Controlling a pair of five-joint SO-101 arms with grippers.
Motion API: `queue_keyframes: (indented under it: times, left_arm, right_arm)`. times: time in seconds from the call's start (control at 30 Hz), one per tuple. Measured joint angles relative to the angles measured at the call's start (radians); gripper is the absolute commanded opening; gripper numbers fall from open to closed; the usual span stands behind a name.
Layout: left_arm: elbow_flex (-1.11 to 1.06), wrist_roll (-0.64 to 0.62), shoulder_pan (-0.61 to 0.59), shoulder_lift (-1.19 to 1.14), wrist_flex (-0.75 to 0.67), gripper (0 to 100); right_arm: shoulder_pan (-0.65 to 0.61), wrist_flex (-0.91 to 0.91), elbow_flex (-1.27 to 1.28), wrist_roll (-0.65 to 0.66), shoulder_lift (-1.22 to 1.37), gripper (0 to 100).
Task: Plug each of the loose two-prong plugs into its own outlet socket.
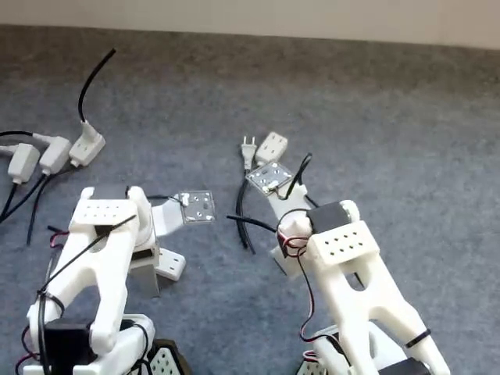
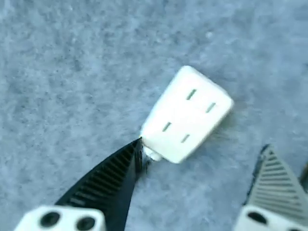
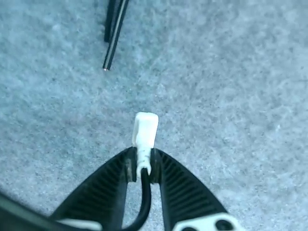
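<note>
1. High view: on the grey carpet point(image 1: 406, 117), a white two-prong plug point(image 1: 248, 146) sits just beside a white outlet socket point(image 1: 272, 146). Its prongs point away from the arms, and its black cable point(image 1: 244, 205) trails back toward the right arm point(image 1: 351, 258). That arm's wrist plate hides the jaws here. The left arm point(image 1: 101, 234) reaches down over another white socket. Three white connectors point(image 1: 55, 152) with black cords lie in a row, close together by the left edge.
2. Left wrist view: the left gripper point(image 2: 203, 146) has its jaws spread wide and holds nothing. A white four-slot socket point(image 2: 185, 115) lies flat on the carpet between and just beyond the fingers. The black fingertip point(image 2: 132, 154) touches its near corner, while the grey finger stands apart from it.
3. Right wrist view: the right gripper point(image 3: 143, 153) is clamped on another two-prong plug. The plug's white body sticks out past the fingertips, and the cable runs back between the jaws. A loose cable end point(image 3: 109, 57) lies on the carpet farther ahead.
</note>
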State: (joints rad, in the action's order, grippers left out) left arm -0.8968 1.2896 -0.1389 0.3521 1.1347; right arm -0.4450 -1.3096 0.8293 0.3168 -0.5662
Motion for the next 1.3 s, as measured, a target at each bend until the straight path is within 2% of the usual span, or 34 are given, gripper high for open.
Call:
queue_keyframes:
  times: [0.23, 0.4, 0.47, 0.63, 0.9, 0.97, 1.13, 1.3]
  left_arm:
    - [-0.146, 0.008, -0.009, 0.0, -0.256, 36]
    - [-0.189, 0.009, 0.074, 0.021, -0.276, 15]
    - [-0.19, 0.009, 0.129, 0.021, -0.242, 12]
    - [-0.149, -0.058, 0.261, 0.02, -0.104, 12]
    - [-0.028, -0.241, 0.454, 0.018, -0.08, 12]
    - [-0.025, -0.267, 0.488, 0.018, -0.08, 16]
    - [-0.023, -0.285, 0.491, 0.018, -0.057, 37]
    - [-0.009, -0.284, 0.459, 0.018, 0.02, 35]
  right_arm:
    - [0.002, 0.0, 0.0, 0.0, 0.0, 0.6]
    - [0.002, 0.0, 0.0, 0.0, 0.0, 0.6]
    - [0.002, 0.0, 0.0, 0.0, 0.0, 0.6]
    - [0.002, 0.0, 0.0, 0.0, 0.0, 0.6]
    - [0.002, 0.0, 0.0, 0.0, 0.0, 0.6]
    - [0.006, 0.0, 0.0, 0.0, 0.0, 0.6]
    - [0.006, 0.0, 0.0, 0.0, 0.0, 0.6]
    - [0.005, 0.0, 0.0, 0.0, 0.0, 0.6]
